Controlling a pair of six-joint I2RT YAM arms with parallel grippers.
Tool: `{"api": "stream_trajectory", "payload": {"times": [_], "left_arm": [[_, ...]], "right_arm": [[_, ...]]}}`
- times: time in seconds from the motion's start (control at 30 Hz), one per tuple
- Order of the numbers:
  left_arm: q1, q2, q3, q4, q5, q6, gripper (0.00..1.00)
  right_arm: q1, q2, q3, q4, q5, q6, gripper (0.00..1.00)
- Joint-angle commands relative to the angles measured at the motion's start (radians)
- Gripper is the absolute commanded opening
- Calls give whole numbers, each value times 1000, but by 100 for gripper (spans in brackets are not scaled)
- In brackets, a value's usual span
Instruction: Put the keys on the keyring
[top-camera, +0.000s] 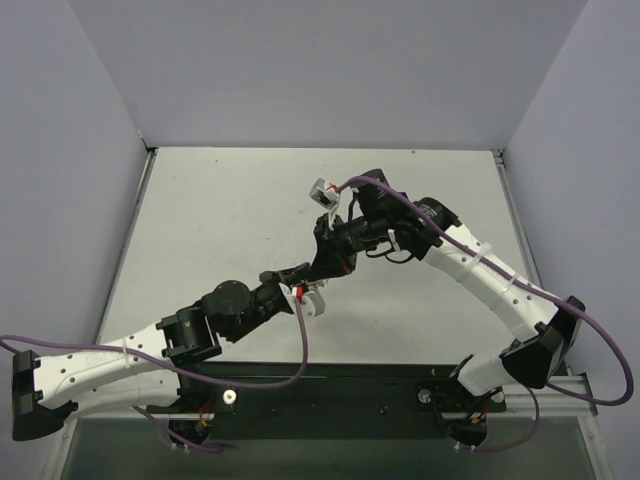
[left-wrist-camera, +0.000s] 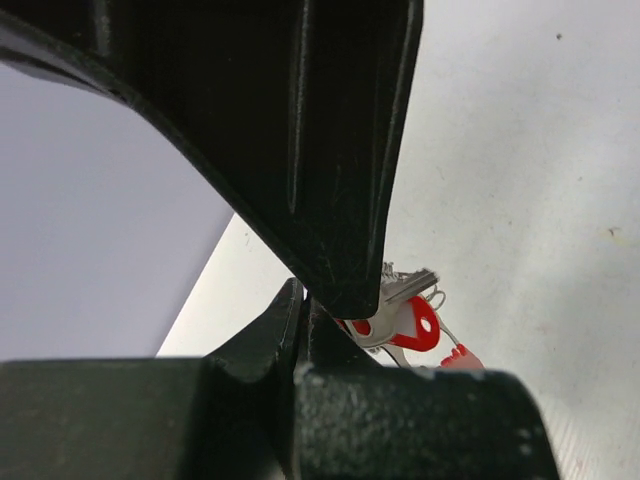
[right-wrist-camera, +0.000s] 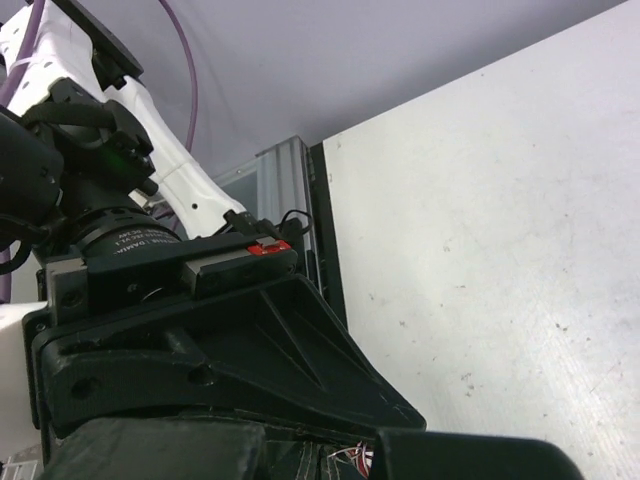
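Two arms meet mid-air over the table (top-camera: 220, 215), keys between them.
Left arm (top-camera: 130, 362) reaches in from the near left, right arm (top-camera: 490, 282) arches in from the near right; their tips meet above the table's middle; left gripper (left-wrist-camera: 320, 300) is clamped tight, keys (left-wrist-camera: 402, 290) jutting from its tip, seemingly pinched; right gripper (top-camera: 352, 243) is closed too, its catch hidden; I count at least two silver keys, two red pieces (left-wrist-camera: 418, 328); I cannot pick out the keyring.

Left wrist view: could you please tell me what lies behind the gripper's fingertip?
Poking out behind the shut left gripper's tip are the keys: a silver blade, a red tag and wire rings. Their inner ends, and any grip on them, are hidden by the finger.
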Motion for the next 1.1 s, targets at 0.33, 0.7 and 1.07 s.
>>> {"api": "stream_trajectory", "payload": {"times": [0.33, 0.7, 1.07], "left_arm": [[-35, -43, -71, 521, 193, -169, 0], [-35, -66, -114, 622, 187, -194, 0], [-35, -100, -157, 704, 195, -206, 0]], "right_arm": [[55, -88, -21, 282, -98, 39, 0], [55, -183, -98, 405, -92, 73, 24], [53, -279, -103, 362, 2, 51, 40]]}}
